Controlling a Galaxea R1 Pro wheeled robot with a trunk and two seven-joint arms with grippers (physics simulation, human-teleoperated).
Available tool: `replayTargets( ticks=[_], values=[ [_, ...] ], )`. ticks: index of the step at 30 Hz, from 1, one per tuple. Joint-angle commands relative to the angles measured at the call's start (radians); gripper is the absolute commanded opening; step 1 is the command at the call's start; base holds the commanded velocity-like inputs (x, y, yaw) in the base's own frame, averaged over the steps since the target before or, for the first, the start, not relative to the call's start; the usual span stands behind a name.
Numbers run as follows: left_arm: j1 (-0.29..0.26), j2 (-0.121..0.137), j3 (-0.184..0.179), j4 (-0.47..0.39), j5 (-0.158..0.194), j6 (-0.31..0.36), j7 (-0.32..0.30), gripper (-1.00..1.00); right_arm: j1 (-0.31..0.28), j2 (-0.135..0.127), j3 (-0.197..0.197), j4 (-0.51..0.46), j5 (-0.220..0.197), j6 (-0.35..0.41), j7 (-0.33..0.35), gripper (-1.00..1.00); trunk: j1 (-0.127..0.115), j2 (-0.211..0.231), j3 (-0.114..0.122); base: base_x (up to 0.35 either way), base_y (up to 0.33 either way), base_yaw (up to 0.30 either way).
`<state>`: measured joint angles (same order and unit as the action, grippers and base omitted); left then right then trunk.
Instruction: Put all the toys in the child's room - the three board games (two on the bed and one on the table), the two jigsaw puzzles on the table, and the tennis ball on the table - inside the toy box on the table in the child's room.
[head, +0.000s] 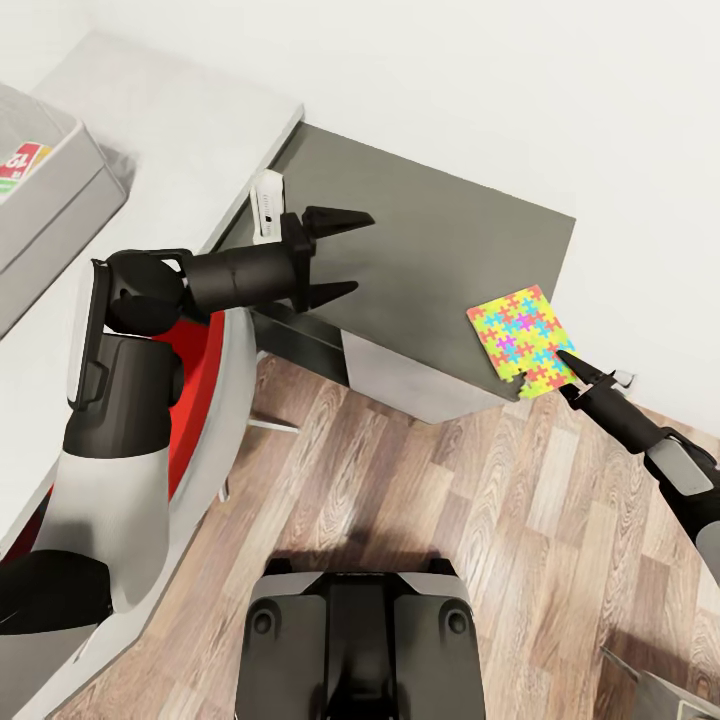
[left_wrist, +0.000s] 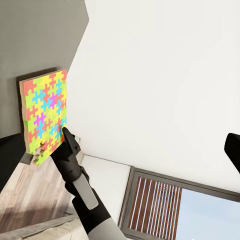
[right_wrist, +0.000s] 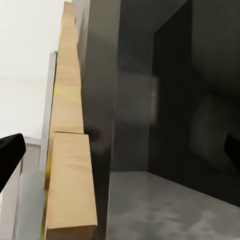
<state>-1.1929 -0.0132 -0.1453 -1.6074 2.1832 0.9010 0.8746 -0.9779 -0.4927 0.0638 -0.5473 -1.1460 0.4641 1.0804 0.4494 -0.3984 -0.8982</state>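
One jigsaw puzzle (head: 520, 340) overhangs the table (head: 440, 240) corner at the open right hand (head: 563, 378); left hand (head: 345, 255) open, empty.

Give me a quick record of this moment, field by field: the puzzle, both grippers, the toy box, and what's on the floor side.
Jigsaw puzzle: multicoloured mat lying flat at the front corner of the dark-grey desk section, one edge overhanging.
Right gripper: at the puzzle's overhanging edge, fingers open above and below it, not closed on it.
Left gripper: open, empty, held over the dark-grey section near its joint with the pale table top.
Toy box: light-grey bin on the pale top, a red-green printed game box inside.
Floor: wood planks.
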Motion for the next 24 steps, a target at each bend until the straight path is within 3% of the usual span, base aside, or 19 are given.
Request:
replayTargets(
  ticks=[1, 9, 10, 24],
  values=[
    [-0.001, -0.001, 0.001, 0.0, 0.009, 0.001, 0.01, 1.0, -0.001, -0.001, 0.006, 0.001, -0.011, 0.007, 0.001, 1.0, 0.001, -0.002, -0.001, 0.0, 0.0, 0.027],
    [-0.001, -0.001, 0.001, 0.0, 0.009, 0.001, 0.01, 1.0, -0.001, -0.001, 0.006, 0.001, -0.01, 0.007, 0.001, 1.0, 0.001, -0.002, -0.001, 0.0, 0.0, 0.017],
    [-0.001, 0.0, 0.001, 0.0, 0.009, 0.001, 0.01, 1.0, 0.0, -0.001, 0.006, 0.001, -0.01, 0.007, 0.0, -1.0, 0.001, -0.002, -0.001, 0.0, 0.0, 0.009],
    [-0.001, 0.0, 0.002, 0.0, 0.009, 0.002, 0.01, 1.0, 0.0, 0.001, 0.005, 0.0, -0.011, 0.007, -0.03, -1.0, 0.001, -0.002, -0.001, 0.0, 0.0, 0.002]
  ],
)
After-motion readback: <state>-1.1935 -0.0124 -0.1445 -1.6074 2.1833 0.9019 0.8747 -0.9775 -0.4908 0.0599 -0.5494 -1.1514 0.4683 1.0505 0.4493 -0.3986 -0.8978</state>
